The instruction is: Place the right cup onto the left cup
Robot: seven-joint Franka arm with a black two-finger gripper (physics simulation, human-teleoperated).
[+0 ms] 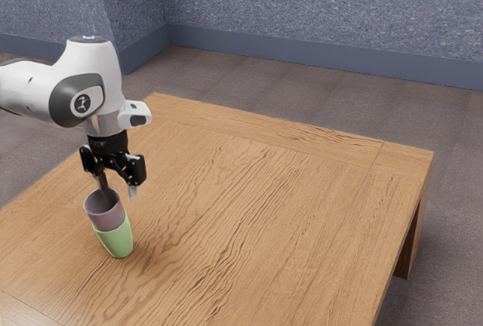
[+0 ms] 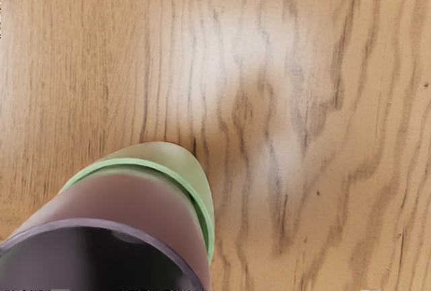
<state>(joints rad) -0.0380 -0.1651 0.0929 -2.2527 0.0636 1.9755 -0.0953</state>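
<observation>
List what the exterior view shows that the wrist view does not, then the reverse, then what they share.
Exterior view alone: the white arm, the open gripper at the cups, the blue walls, the floor and a table leg.

Wrist view alone: a bright sheen on the wood.

Both: the purple cup nested in the green cup, and the wooden tabletop with its dark grain.

Plain room, blue-grey walls (image 1: 302,9), brown floor (image 1: 234,77), wooden table (image 1: 302,190)
</observation>
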